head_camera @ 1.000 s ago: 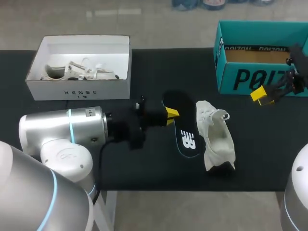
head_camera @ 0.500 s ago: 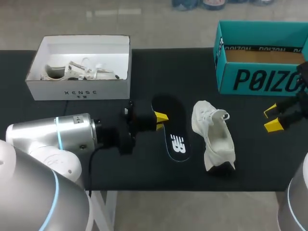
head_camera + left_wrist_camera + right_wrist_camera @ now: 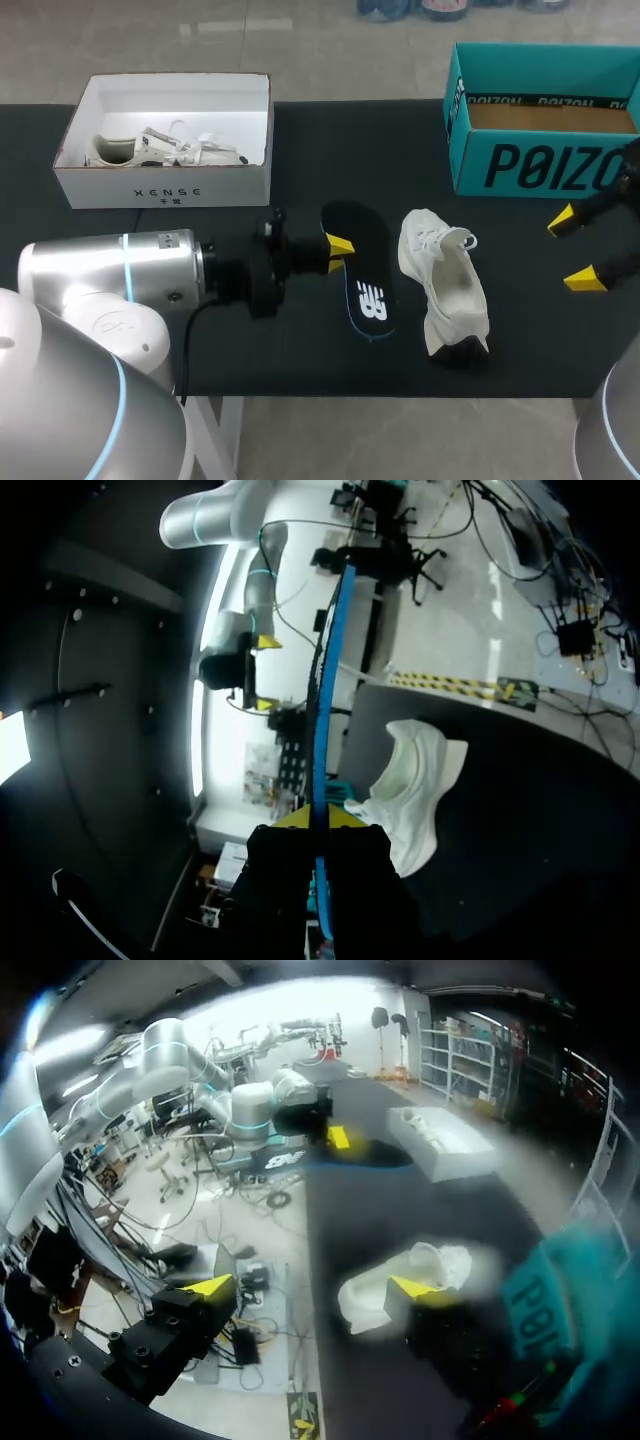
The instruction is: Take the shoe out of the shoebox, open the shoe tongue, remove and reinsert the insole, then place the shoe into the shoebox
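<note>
We've got the left gripper (image 3: pixel 335 245) pinching the insole (image 3: pixel 365 280) by its left edge. The shoe (image 3: pixel 445 285) lies on the table (image 3: pixel 320 150) just right of it, roughly parallel. Our right gripper (image 3: pixel 572 250) sits wide open, further right.

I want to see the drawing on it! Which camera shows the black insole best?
The head view: the whole insole shows, white logo up, its left edge in the left pincer. The left wrist view shows only its thin edge, held in that pincer. The right wrist view shows a far, dark blur.
</note>
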Controlling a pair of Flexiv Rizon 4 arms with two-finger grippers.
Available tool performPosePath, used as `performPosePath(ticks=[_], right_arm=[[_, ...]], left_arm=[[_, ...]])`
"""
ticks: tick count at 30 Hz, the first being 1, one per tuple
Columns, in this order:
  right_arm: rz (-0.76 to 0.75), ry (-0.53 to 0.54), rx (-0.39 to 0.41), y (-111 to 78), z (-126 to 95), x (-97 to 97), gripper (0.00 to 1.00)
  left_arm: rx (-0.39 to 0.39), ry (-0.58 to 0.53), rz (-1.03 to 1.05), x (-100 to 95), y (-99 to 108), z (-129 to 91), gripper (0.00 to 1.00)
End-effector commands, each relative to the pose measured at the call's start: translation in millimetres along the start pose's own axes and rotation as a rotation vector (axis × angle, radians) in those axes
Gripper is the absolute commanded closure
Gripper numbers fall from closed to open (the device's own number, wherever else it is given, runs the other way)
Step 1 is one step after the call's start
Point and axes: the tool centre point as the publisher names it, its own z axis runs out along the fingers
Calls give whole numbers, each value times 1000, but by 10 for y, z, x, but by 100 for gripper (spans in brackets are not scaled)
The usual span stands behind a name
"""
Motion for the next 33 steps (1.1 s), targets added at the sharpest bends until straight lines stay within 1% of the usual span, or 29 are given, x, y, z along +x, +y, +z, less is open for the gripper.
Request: performPosePath(ticks=[1, 4, 5, 6, 12, 13, 33], right_arm=[[-471, -109, -37, -180, -91, 219, 0], [-511, -98, -47, -198, -102, 260, 0], [-489, -104, -27, -187, -105, 273, 0], [-457, -83, -14, -166, -101, 260, 0], [-457, -83, -14, -166, -101, 260, 0], [-457, -83, -14, -166, -101, 260, 0], [-457, -83, -14, -166, -101, 260, 0]], left_arm=[[9, 5, 0, -10, 44, 61, 100], [15, 3, 1, -13, 58, 83, 100], [16, 2, 0, -14, 62, 86, 100], [17, 2, 0, -16, 67, 95, 100], [22, 21, 5, -23, 94, 124, 100], [9, 34, 5, -25, 92, 125, 100], [9, 34, 5, -25, 92, 125, 100]])
